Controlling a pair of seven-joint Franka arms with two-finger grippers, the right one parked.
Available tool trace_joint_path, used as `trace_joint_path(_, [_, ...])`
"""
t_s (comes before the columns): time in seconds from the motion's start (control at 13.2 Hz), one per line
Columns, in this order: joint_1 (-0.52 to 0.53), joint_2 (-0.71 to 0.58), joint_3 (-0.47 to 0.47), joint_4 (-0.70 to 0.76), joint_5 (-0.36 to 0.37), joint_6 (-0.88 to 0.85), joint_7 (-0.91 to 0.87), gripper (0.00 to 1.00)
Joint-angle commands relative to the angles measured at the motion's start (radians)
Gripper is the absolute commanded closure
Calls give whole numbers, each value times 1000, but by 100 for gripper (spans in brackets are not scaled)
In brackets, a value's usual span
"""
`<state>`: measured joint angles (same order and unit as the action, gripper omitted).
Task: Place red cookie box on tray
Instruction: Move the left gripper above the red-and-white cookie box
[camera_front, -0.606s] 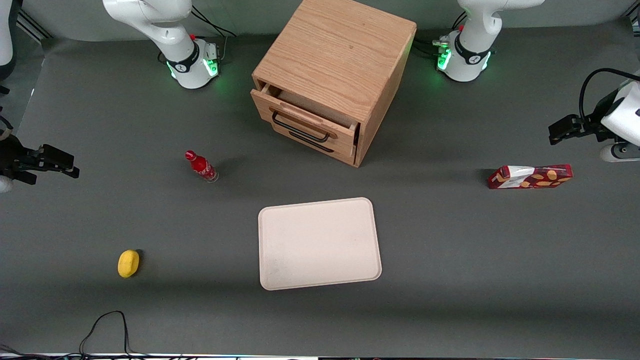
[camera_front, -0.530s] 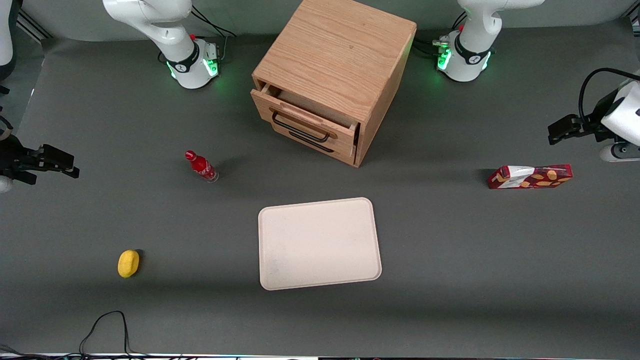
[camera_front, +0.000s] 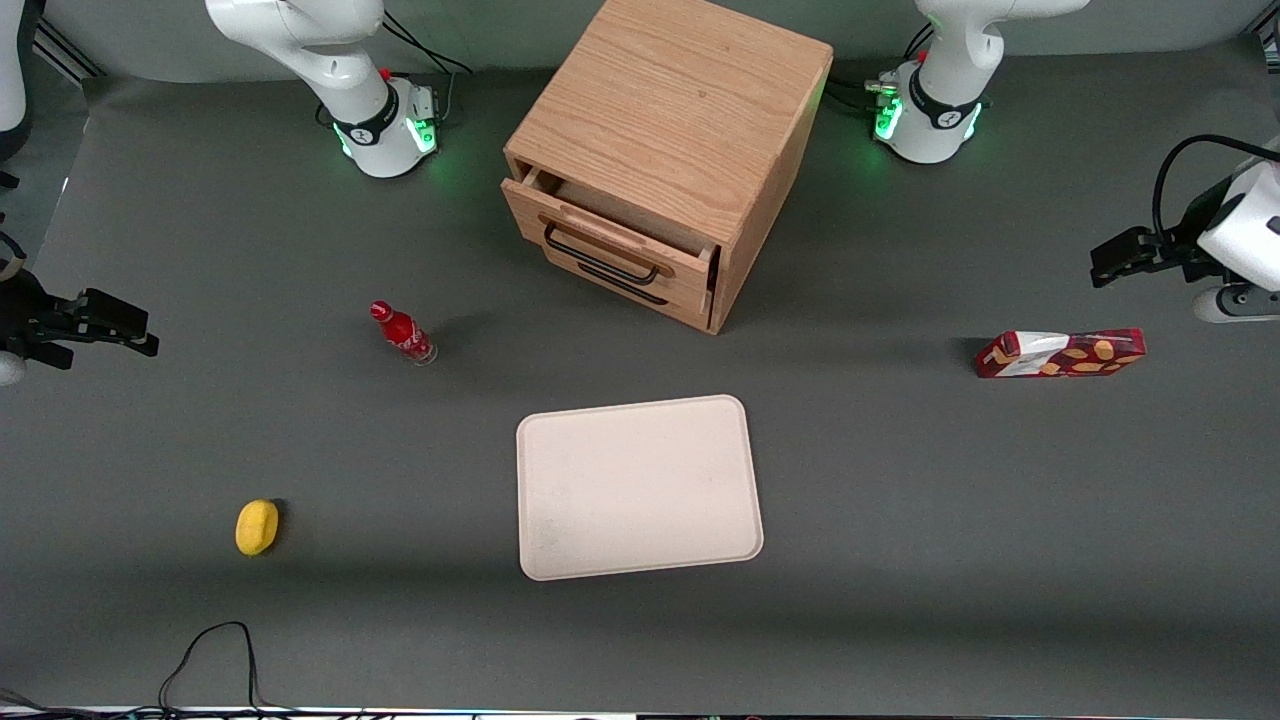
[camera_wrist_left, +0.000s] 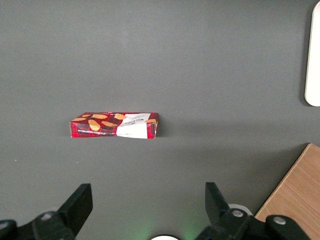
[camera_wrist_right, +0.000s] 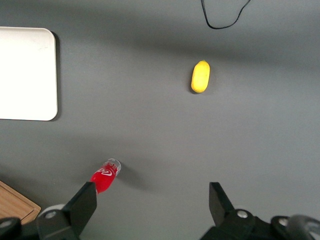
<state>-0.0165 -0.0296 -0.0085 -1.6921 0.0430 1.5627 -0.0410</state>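
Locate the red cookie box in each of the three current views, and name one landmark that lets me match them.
Front view: the red cookie box lies flat on the table toward the working arm's end, beside the tray, with the open gripper above the table near it.
Left wrist view: the box lies on bare table, apart from the fingers.
Right wrist view: not in it.
Shared landmark: the tray's rounded corner.

A red bottle (camera_wrist_right: 103, 176) lies on the grey tabletop (camera_wrist_right: 150, 100). The yellow lemon (camera_wrist_right: 200, 76) sits well apart from it. The cream tray (camera_wrist_right: 25, 72) lies flat, also apart from the bottle.
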Motion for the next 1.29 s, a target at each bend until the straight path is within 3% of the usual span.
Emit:
trace_joint_path(0.0, [-8,7,4,15,5,-47,1,0])
trace_joint_path(0.15, [-7,5,7,15,8,-58,6,0])
trace_joint_path(0.3, [-7,-3,7,14,67,-84,15,0])
trace_joint_path(0.45, [-2,-9,16,8,69,-87,116,0])
trace_joint_path(0.68, [61,-10,71,9,49,-82,414,1])
trace_joint_path(0.98, [177,-6,81,11,47,-64,1069,0])
trace_joint_path(1.21, [178,-13,81,6,55,-59,1259,0])
